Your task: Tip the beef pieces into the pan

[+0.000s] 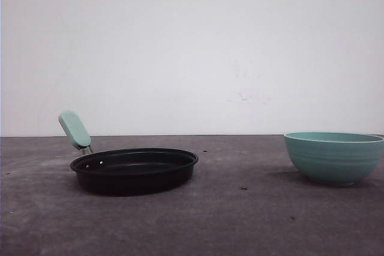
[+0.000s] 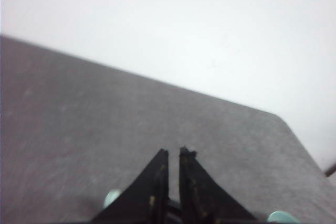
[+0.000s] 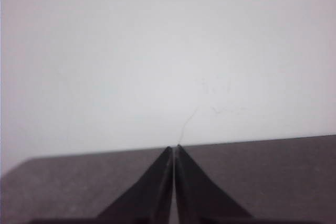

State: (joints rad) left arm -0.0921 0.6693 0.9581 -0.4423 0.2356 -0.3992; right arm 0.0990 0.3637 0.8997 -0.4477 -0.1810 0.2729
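Note:
The black pan [image 1: 134, 169] with its mint-green handle [image 1: 74, 129] rests on the grey table at the left of the front view. The beef pieces are hidden; from this low angle the inside of the teal ribbed bowl [image 1: 333, 157] at the right cannot be seen. In the left wrist view my left gripper [image 2: 174, 152] hangs over bare tabletop, its black fingers nearly together with a thin gap and nothing between them. My right gripper [image 3: 174, 147] in the right wrist view has its fingers pressed together, pointing at the table's far edge and the white wall.
The grey table [image 1: 240, 208] runs back to a white wall. A few small dark specks [image 1: 243, 188] lie on the table between pan and bowl. The table's corner edge [image 2: 283, 124] appears in the left wrist view.

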